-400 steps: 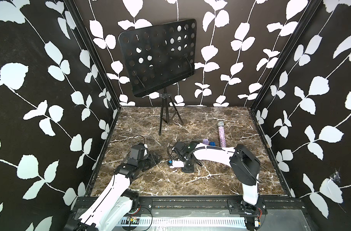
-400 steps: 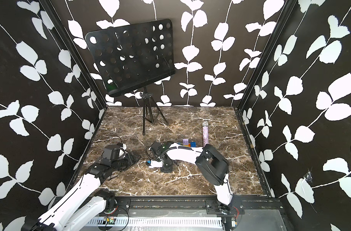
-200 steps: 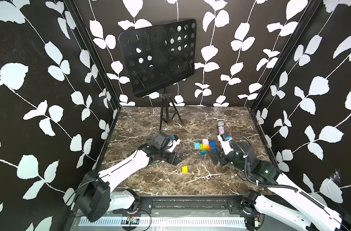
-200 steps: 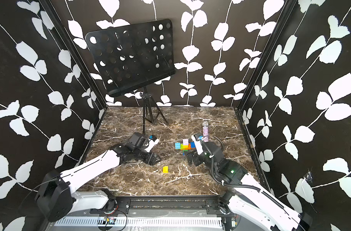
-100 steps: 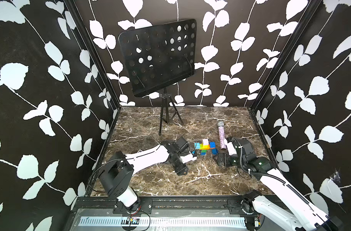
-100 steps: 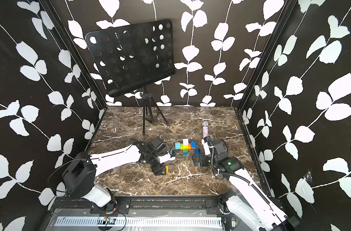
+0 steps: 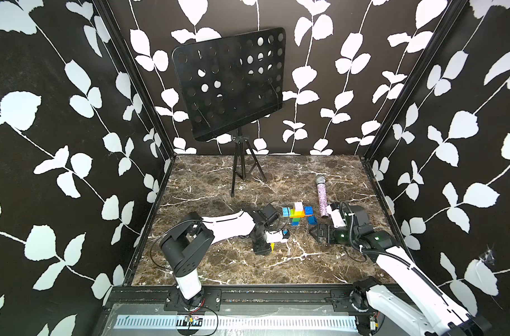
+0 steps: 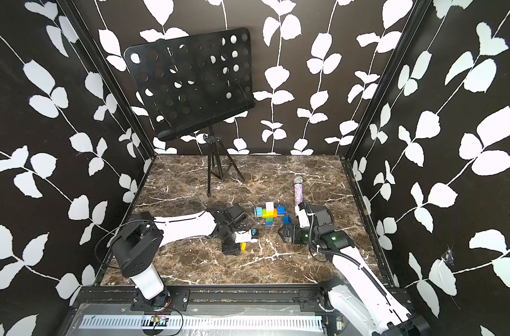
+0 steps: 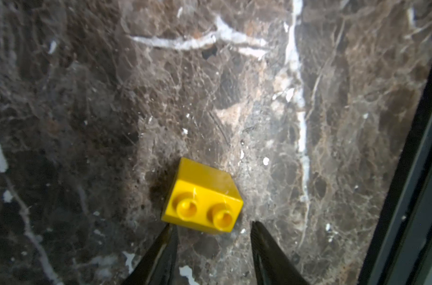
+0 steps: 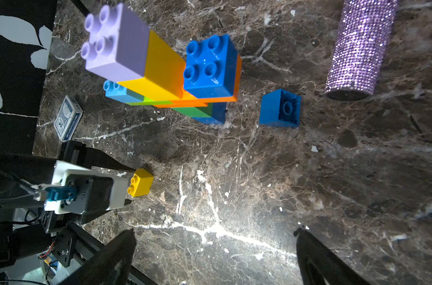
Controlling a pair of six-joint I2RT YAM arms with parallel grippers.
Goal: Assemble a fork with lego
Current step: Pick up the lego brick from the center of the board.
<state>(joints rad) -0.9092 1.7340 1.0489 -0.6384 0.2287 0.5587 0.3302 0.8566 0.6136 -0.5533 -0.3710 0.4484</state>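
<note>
Yellow brick (image 9: 202,197) lies just ahead of the left gripper (image 9: 211,224), jaws apart at its two ends, maybe not touching. It looks light, hard and slippy, so pinch the flat ends.

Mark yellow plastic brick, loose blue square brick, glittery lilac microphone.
yellow plastic brick (image 9: 203,206): left wrist view, studded face.
loose blue square brick (image 10: 285,109): right wrist view, hollow underside.
glittery lilac microphone (image 10: 357,49): right wrist view, handle.

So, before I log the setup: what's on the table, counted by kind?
Loose bricks: 2 (yellow brick, blue brick)
Brick figure: 1
Microphone: 1
Music stand: 1
Card box: 1
Total: 6
</note>
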